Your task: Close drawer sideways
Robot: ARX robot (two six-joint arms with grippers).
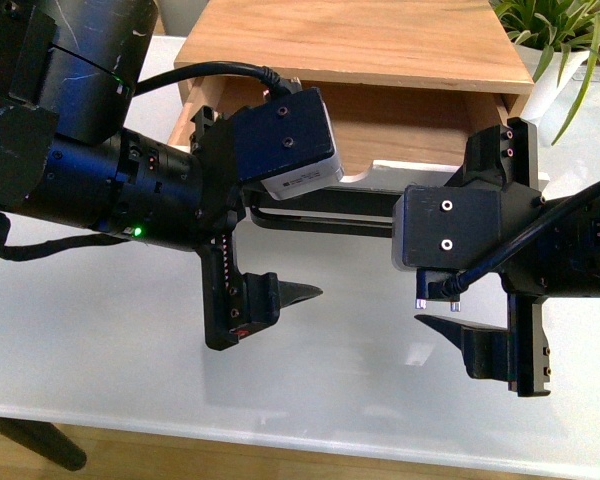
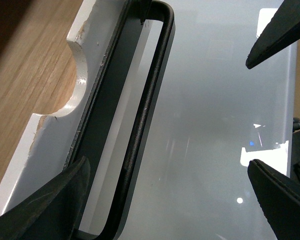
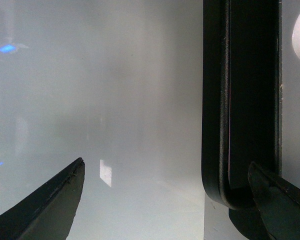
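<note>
drawer [image 1: 400, 130]: stands open, sticks out of the wooden cabinet [image 1: 360, 40] toward the robot, lies just beyond both claws on their far side
handle [image 1: 320, 220]: long black bar, runs left to right across the white front panel [image 2: 50, 145], so crosswise to any push inward
left gripper [image 2: 167, 165]: spread wide, clamps nothing; turned on its side, straddles the bar near its left bend, one finger [image 2: 50, 210] overlaps the panel edge, can't tell if touching
right gripper [image 3: 166, 164]: same deal, wide apart and holding nothing; sits at the bar's right bend, which is just beside one finger [image 3: 280, 200]
nearer arm: basically a tie, one at each end of the bar
way to go: looks like a straight shove away from the robot, into the cabinet, probably both ends together so nothing jams crooked
materials: light grainy wood inside, painted white front with chipped paint around the semicircular notch [image 2: 77, 80], smooth rounded matte bar, glossy pale table [image 1: 130, 340] full of reflections
</note>
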